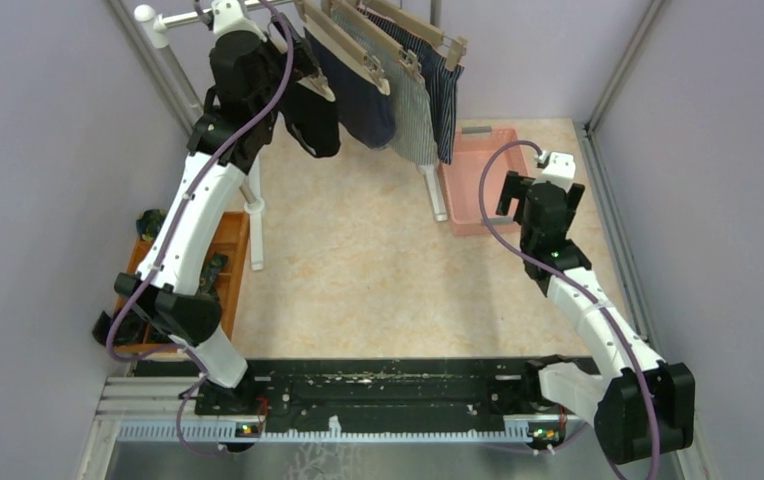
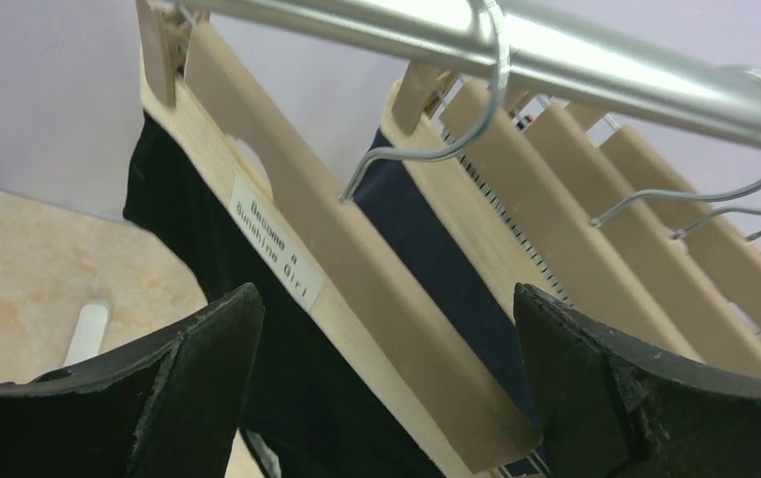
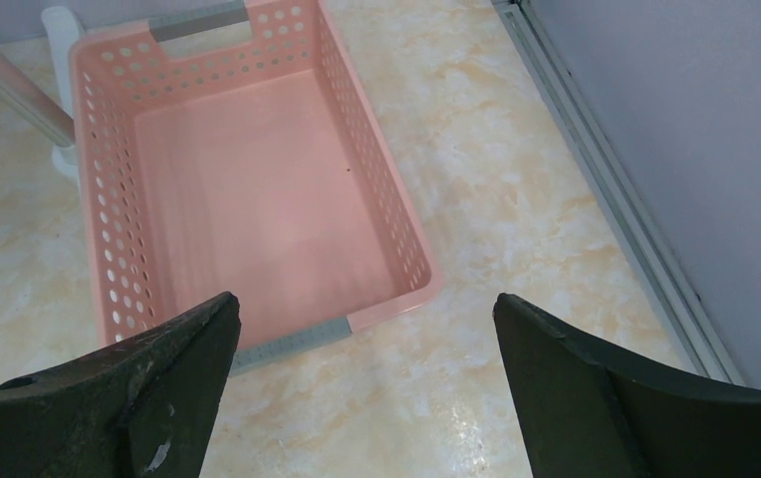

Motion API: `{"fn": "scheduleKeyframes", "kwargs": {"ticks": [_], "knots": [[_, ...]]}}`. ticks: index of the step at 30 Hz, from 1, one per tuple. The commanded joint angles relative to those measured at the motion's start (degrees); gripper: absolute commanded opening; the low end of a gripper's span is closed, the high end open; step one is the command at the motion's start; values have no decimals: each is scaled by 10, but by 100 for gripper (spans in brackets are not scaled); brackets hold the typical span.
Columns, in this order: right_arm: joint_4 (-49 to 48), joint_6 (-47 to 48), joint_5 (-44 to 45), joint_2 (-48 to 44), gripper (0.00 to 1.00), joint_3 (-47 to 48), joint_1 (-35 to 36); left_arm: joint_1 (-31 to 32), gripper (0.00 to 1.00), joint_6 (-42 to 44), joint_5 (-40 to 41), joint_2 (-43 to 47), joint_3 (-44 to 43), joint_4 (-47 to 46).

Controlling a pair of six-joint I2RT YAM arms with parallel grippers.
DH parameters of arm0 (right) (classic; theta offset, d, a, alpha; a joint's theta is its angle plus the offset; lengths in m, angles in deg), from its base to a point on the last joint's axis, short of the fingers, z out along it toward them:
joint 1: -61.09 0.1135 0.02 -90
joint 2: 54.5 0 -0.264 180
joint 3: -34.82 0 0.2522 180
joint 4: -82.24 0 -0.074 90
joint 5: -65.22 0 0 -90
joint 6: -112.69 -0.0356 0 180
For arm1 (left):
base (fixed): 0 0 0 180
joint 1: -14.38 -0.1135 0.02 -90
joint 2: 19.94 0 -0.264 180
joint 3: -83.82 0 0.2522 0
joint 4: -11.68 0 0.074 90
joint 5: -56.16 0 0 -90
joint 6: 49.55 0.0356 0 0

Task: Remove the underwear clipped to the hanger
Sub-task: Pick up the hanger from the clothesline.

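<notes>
2 spread claws: left claw [image 2: 386, 309] raised near black underwear [image 2: 197, 274], seemingly not touching; right claw [image 3: 367, 309] above basket [image 3: 108, 199].

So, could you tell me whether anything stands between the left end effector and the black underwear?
Nothing visible does. The open left end effector faces the black underwear and its hanger directly, with only free space between them.

Black briefs [image 1: 316, 125], navy briefs [image 1: 366, 105], grey-striped briefs [image 1: 415, 130] and seemingly pinstriped blue briefs [image 1: 447, 110] hang clipped side by side.
</notes>
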Motion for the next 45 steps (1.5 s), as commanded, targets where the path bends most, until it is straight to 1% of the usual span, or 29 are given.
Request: {"fn": "scheduleKeyframes", "kwargs": {"ticks": [1,4,8,11,19,22,25,27,28,29,31,33,35,36,38,40,43,45], "knots": [[-28,-8,-2,-16,99,8,5,3,100,-6,19,3,-21,26],[-33,-13,-4,-11,99,0,4,3,100,-4,30,11,-12,20],[-34,-22,-18,5,99,-1,5,3,100,-1,38,34,28,-23],[-35,-23,-16,13,99,0,4,3,100,10,52,41,35,-38],[-33,-14,-10,12,99,0,4,3,100,12,131,46,39,-19],[-34,-10,-9,13,99,3,5,3,100,16,133,50,45,-17],[-35,-7,-9,16,99,7,5,3,97,23,117,62,67,-30],[-33,-6,-9,19,99,9,5,2,91,37,96,73,85,-49],[-33,-6,-9,19,99,9,5,2,98,43,83,83,102,-66],[-32,-7,-9,19,99,9,5,1,100,50,69,97,123,-90],[-32,-6,-10,18,99,8,5,-3,100,51,38,131,176,-150],[-32,-6,-12,17,99,8,6,-15,100,27,25,167,246,-211],[-34,-7,-15,14,99,6,6,-46,100,6,-48,184,266,-234],[-36,-6,-15,12,99,5,7,-63,100,-10,-90,181,256,-222],[-41,-6,-18,11,99,3,8,-83,100,-22,-137,153,197,-166],[-43,-5,-20,13,99,2,8,-85,100,-36,-125,100,111,-63],[-43,-8,-26,16,99,1,9,-85,100,-12,-155,37,14,-10],[-41,-8,-26,16,99,2,11,-85,100,-14,-161,12,-23,4]]}}
